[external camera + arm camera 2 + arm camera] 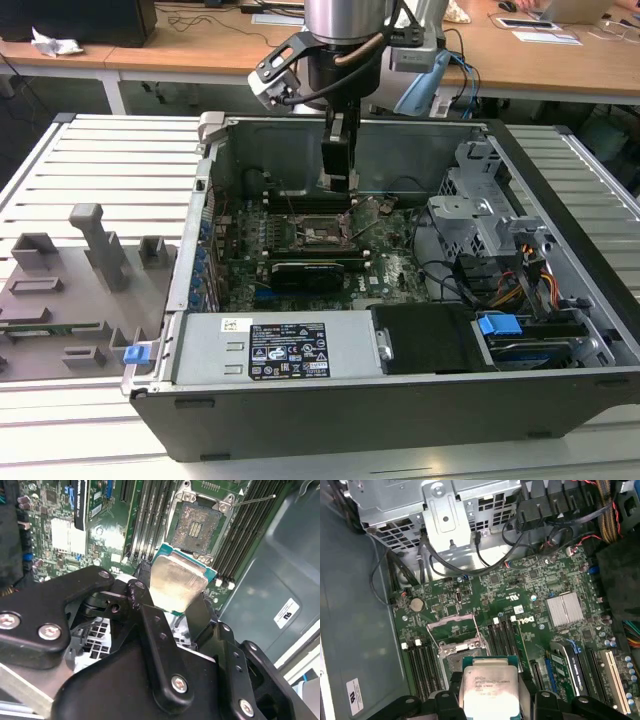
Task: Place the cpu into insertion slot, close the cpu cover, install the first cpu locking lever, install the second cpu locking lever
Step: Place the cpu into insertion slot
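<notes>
My gripper hangs inside the open computer case, shut on the cpu, a flat square chip with a silver-grey top and green edge. In both wrist views the black fingers clamp two opposite edges of the cpu. The chip hovers above the board, close to the insertion slot but apart from it. The insertion slot lies bare. The cpu cover stands swung open beside the slot. Thin wire locking levers stick out, unlatched. In the exterior view the slot sits just below the gripper.
Memory slots flank the socket on both sides. A black expansion card, a metal drive cage, cable bundles and the power supply crowd the case. A grey fixture tray lies at the exterior view's left.
</notes>
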`<control>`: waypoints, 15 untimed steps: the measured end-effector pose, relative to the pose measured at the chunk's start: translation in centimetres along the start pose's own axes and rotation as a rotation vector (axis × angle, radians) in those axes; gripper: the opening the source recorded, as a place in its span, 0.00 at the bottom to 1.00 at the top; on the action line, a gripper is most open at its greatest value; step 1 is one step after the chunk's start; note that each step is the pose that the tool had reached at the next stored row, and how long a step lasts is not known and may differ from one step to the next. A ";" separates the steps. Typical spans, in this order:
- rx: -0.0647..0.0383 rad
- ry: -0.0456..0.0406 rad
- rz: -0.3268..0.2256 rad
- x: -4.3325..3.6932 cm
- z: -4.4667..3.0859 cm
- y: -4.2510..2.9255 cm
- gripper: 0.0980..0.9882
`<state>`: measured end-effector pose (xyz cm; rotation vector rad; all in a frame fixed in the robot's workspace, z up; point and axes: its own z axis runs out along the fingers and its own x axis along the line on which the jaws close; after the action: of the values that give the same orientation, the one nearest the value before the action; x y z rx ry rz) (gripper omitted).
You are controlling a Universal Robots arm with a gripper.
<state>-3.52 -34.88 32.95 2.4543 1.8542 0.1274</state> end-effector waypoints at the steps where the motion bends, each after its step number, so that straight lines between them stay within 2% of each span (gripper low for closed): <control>1: 0.000 -0.0009 0.009 0.00 0.01 0.00 0.48; 10: -0.004 -0.0128 0.139 0.00 0.24 -0.02 0.48; 12: -0.003 -0.0115 0.127 0.00 0.57 -0.06 0.48; 14: -0.002 -0.0068 0.084 0.00 0.87 -0.10 0.48; 15: -0.001 -0.0021 0.036 -0.01 1.18 -0.13 0.48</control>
<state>-3.52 -34.86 31.76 2.4876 1.8090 0.1270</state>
